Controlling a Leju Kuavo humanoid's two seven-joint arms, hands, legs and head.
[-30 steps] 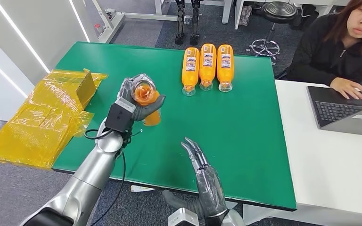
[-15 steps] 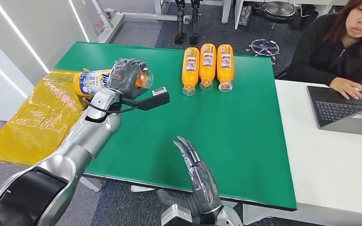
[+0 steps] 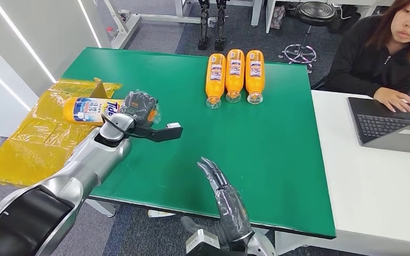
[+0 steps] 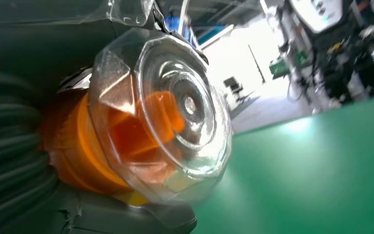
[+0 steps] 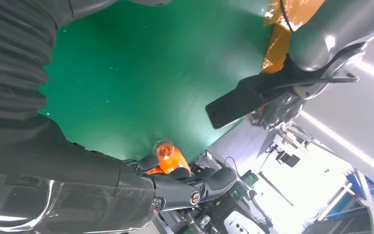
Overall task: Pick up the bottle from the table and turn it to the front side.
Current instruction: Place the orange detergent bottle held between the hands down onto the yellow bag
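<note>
Currently I see my left hand (image 3: 139, 108) with its fingers (image 3: 145, 102) wrapped around the cap end of the bottle (image 3: 93, 110), holding it lifted off the green table (image 3: 277, 138) above that table's left edge. The bottle lies roughly level, its white and blue label facing up toward my head camera and its base pointing out past the table's edge, over the yellow plastic wrap (image 3: 42, 138) that lies partly on the table. From my left wrist camera, the clear faceted cap (image 4: 175, 112) and the orange body behind it sit close against the palm.

My right hand (image 3: 227, 197) hovers over the table's near edge, palm open, fingers straight, apart and holding nothing.

Three more orange bottles (image 3: 235, 74) lie side by side near the table's far edge, caps toward me. A white table (image 3: 373, 181) adjoins the green table on its right; a person (image 3: 384, 53) sits there with a hand on a laptop (image 3: 392, 128).
</note>
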